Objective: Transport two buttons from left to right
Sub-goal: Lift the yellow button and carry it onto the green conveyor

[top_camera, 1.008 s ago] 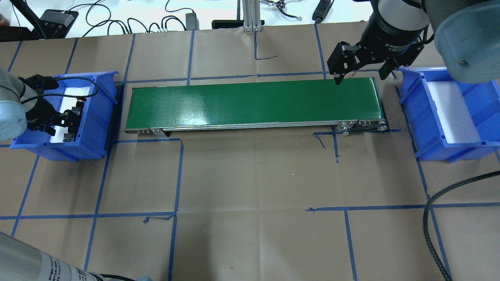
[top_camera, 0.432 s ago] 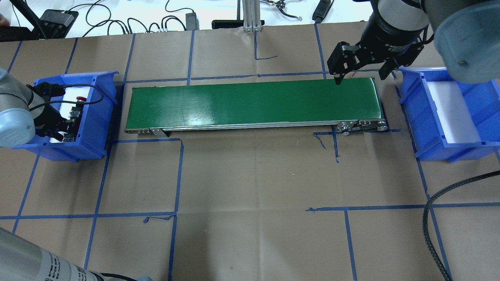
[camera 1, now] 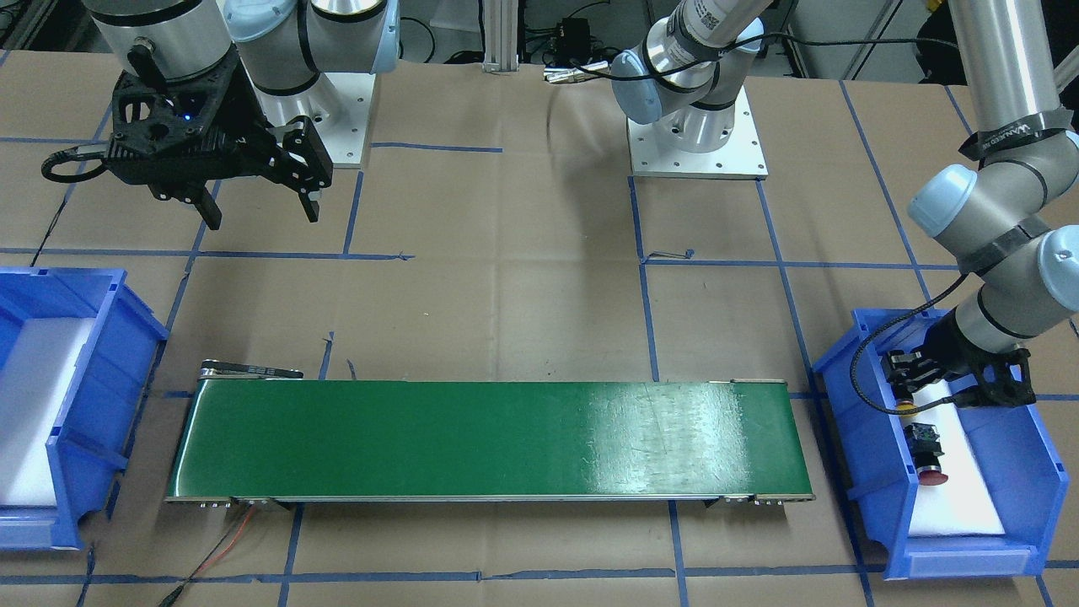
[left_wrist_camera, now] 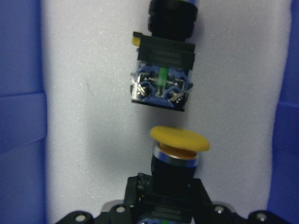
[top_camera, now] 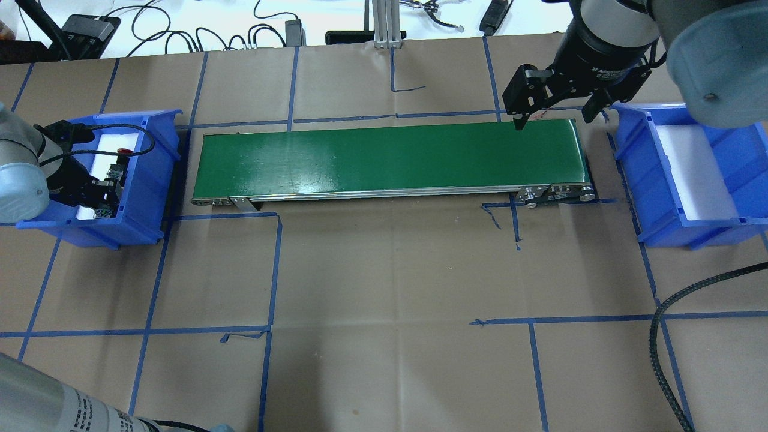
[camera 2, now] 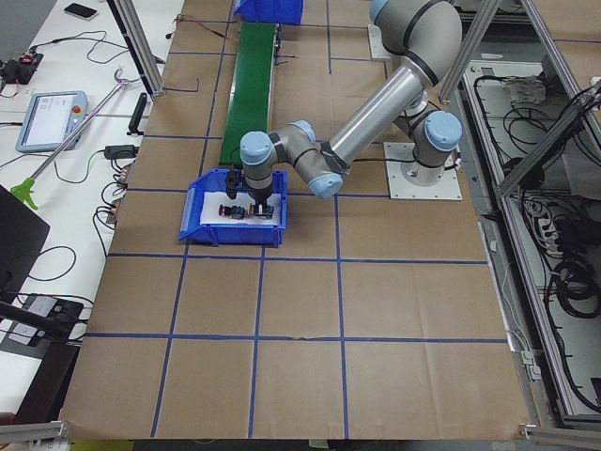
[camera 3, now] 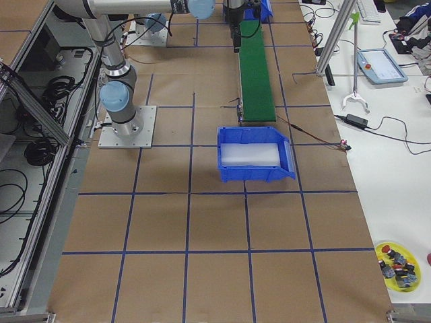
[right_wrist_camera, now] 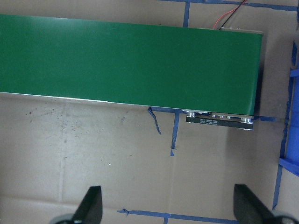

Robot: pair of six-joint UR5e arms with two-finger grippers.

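Though small and probably light, the yellow button (left_wrist_camera: pixel 179 140) looks to be rigid, hard plastic. Its domed cap is smooth and apt to slip, and its barrel is round and apt to twist, so the flat sides of the square block are judged the soundest hold. The left gripper (camera 1: pixel 910 381) sits low in the left bin (camera 1: pixel 877 506), fingers seemingly drawn in on that block. Whether the button rests on the foam liner (left_wrist_camera: pixel 93 116) or hangs clear cannot be told. The red button (camera 1: pixel 926 453) lies on its side on the same foam, just beside, block toward the yellow cap. The right gripper (camera 1: pixel 262 215) hovers spread wide and empty near the right end of the green belt (top_camera: pixel 390 159).
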